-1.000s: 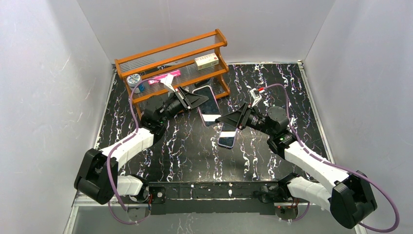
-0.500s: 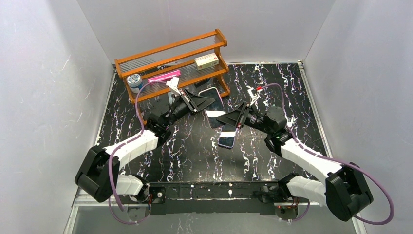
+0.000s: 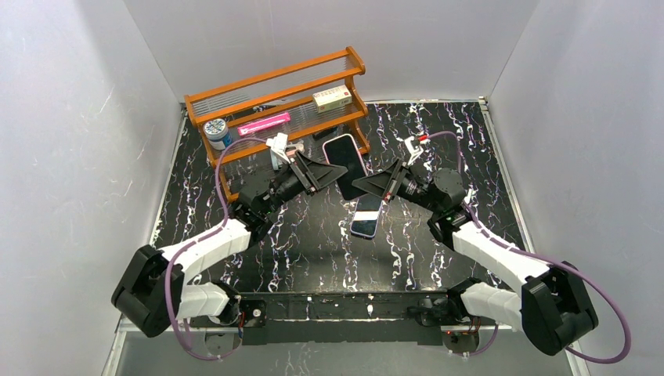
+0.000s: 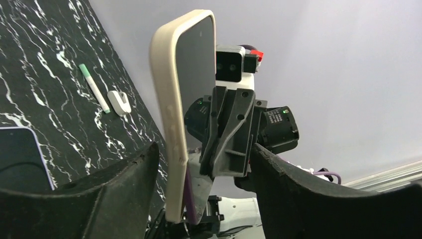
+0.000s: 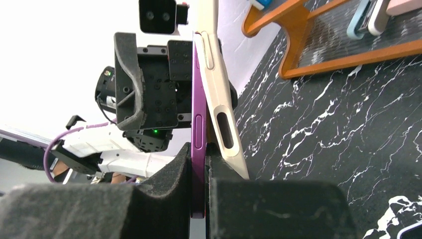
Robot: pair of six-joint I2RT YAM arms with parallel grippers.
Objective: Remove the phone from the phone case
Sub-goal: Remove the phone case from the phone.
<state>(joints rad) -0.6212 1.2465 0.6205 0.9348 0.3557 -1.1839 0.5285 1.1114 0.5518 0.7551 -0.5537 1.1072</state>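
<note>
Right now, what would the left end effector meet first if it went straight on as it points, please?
The left end effector would first meet the case, standing on edge between its open fingers; the right end effector, shut on the phone, looks just behind it.

Table: black stone-look top with white veins, smooth, with a slight sheen. Phone case: cream, matt, smooth, looks like soft plastic or rubber. Phone: purple edge with a satin, metal-like sheen; dark glass face, glossy. Left gripper and right gripper: fingers black, matt, finely grainy plastic. Arm covers: white hard plastic, smooth, semi-gloss. Rack: orange-brown wood, varnished and shiny; shelves ribbed and clear, plastic look. Box on the rack: matt card look. Second phone flat on the table: glossy dark glass. Walls: pale, matt, plain.
</note>
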